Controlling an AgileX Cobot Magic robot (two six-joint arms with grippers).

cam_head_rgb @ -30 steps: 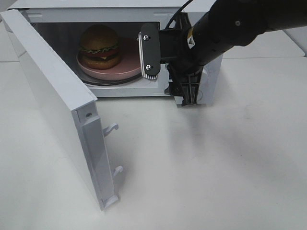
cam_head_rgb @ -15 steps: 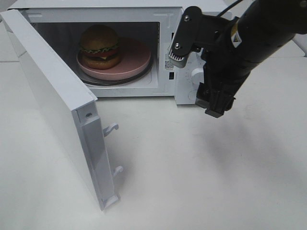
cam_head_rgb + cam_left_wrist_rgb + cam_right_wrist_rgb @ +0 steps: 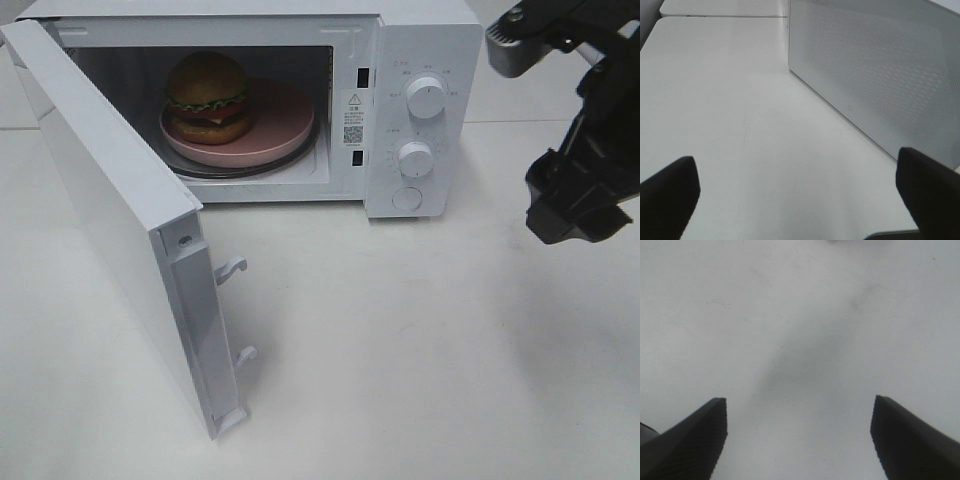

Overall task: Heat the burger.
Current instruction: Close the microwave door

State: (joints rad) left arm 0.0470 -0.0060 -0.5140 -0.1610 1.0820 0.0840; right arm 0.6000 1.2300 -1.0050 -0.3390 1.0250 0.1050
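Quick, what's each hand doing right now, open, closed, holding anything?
Left hand: open, holding nothing.
Right hand: open, holding nothing.

I see a white microwave (image 3: 450, 60) on the white counter (image 3: 430, 360), its door (image 3: 100, 190) swung wide open on the left. Inside, a round pink plate (image 3: 285, 125) sits on the turntable (image 3: 215, 171). 2 knobs (image 3: 427, 98) stack above 1 round button (image 3: 407, 198).
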